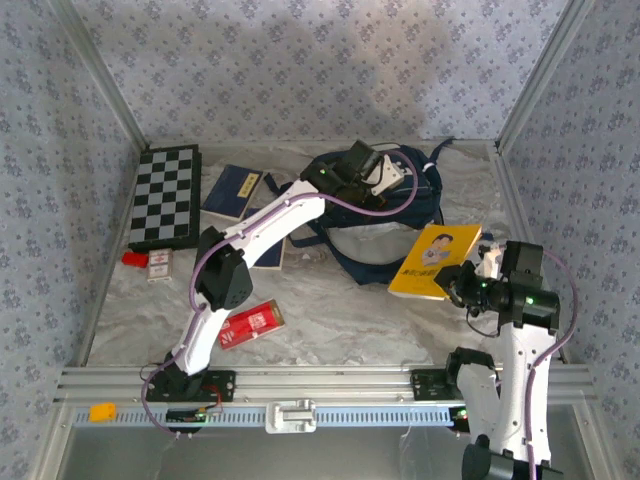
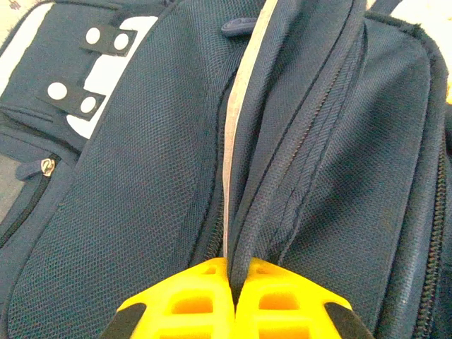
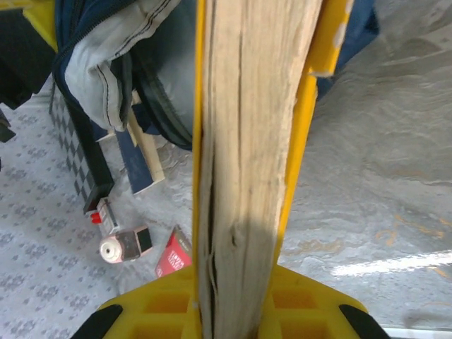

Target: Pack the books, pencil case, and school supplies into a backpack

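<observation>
Navy mesh of the backpack (image 1: 385, 215), slumped at the far middle of the tabletop (image 1: 400, 330), mouth gaping toward the near edge. Pinched at its top seam fold by the left jaws, pressed together on the fabric beside the zip, lifting the opening. Just off its near right side, tilted in the air: the bright yellow book (image 1: 435, 262), clamped edge-on in the right jaws. Step in hand, probably: feeding this book into the mouth. Next: swing the book's leading corner left over the rim, slide down inside, then release. Left of the backpack, waiting: two navy books (image 1: 232, 190), and the red pencil case (image 1: 250, 325) nearer in.
</observation>
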Controlling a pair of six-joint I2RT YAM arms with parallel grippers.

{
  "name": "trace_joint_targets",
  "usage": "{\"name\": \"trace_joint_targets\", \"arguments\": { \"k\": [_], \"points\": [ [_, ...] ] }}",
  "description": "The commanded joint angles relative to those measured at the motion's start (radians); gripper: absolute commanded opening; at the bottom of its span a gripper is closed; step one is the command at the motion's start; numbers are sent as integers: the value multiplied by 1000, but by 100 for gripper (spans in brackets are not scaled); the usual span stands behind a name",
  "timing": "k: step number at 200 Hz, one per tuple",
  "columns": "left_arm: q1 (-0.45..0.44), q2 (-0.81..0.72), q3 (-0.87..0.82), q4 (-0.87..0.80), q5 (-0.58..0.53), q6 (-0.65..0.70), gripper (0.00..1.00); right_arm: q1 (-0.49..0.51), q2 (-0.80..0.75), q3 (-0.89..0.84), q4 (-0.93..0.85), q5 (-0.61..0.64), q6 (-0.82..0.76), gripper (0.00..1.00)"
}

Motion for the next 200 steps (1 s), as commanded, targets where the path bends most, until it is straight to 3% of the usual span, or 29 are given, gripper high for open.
{"name": "trace_joint_targets", "arguments": {
  "k": [1,21,53,81,102,169,200],
  "points": [
    [-3,-105,76,52,60,-12,0,68,19,-30,168,-58,99,0],
    [-2,-107,90,52,38,-9,0,148,78,-72,295,-47,174,0],
    [24,-107,129,52,9,-68,0,284,119,-66,334,72,188,0],
    [46,-104,156,81,58,-95,0,305,144,-87,403,70,226,0],
    [48,-99,156,83,131,-56,0,324,176,-117,612,85,270,0],
    [59,-96,166,64,147,-45,0,320,502,-111,1018,28,105,0],
    [63,-88,167,65,157,-45,0,317,643,-80,1078,50,34,4]
  ]
}}
